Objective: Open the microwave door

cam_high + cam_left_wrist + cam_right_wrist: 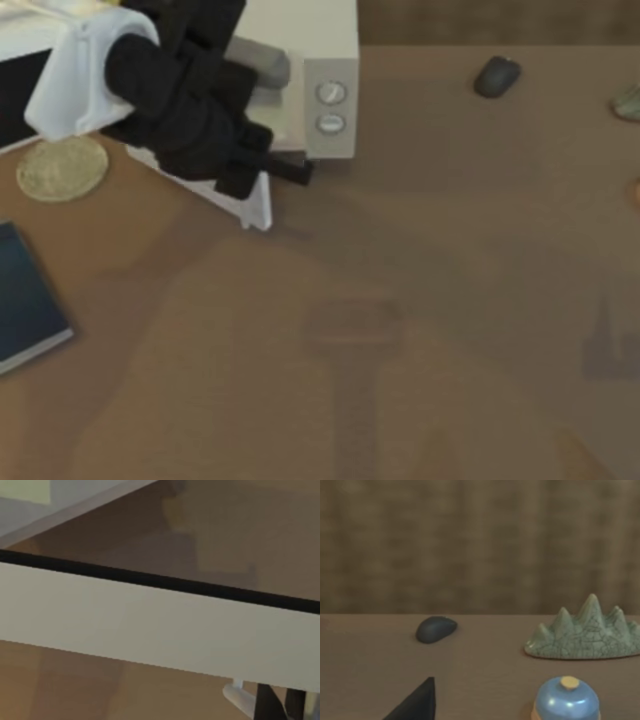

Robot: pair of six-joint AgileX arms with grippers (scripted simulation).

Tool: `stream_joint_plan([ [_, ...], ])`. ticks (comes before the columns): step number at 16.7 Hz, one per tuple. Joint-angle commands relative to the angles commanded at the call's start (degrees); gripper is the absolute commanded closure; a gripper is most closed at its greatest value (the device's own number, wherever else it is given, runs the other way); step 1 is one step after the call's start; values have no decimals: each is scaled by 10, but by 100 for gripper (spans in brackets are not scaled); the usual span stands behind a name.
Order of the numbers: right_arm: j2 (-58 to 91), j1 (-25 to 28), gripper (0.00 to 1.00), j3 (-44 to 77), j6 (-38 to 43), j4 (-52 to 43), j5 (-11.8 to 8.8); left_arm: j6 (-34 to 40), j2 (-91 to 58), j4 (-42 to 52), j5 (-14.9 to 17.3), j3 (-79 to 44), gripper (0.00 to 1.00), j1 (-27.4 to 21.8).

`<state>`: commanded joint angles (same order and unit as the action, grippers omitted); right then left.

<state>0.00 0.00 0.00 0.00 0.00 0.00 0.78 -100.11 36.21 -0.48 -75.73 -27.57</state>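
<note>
Microwave (325, 60) at the far left of the worktop (420, 330), cut off by the top view's upper edge and largely hidden under the left arm (170, 100); only the right end with two round grey knobs (331, 93) seen clearly. Door (250, 205) swung partly out from the front, showing from above as a thin white strip running aslant from beneath the arm toward the near right, free end pointing into the middle of the worktop. Left hand (290, 170) dark, at the door's outer end just in front of the knob panel; grip hard to make out, so cannot tell how far open or whether hold is kept on the handle. Left wrist view filled by the door's white edge (160, 625) with a black band along it, a pale bar (240, 697) and dark fingers (272, 705) cut off at the frame's corner. Right hand out of the top view; right wrist view showing only one dark fingertip (417, 702), opening not to be judged. Gold disc (62, 168) and dark blue book (25, 300) near the left edge, book cut off by the frame. Grey mouse (497, 76) at the far right, with a green mountain ornament (585, 630) and a blue bell (565, 700) at the right edge. Broad bare worktop ahead of the door's free end
</note>
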Motion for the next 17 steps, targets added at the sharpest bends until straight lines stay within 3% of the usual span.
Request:
stream_joint_plan([
  [4,0,0,0,0,0,0,0,-33,20,-6,18,17,100,11],
  [17,0,0,0,0,0,0,0,-33,20,-6,18,17,100,11],
])
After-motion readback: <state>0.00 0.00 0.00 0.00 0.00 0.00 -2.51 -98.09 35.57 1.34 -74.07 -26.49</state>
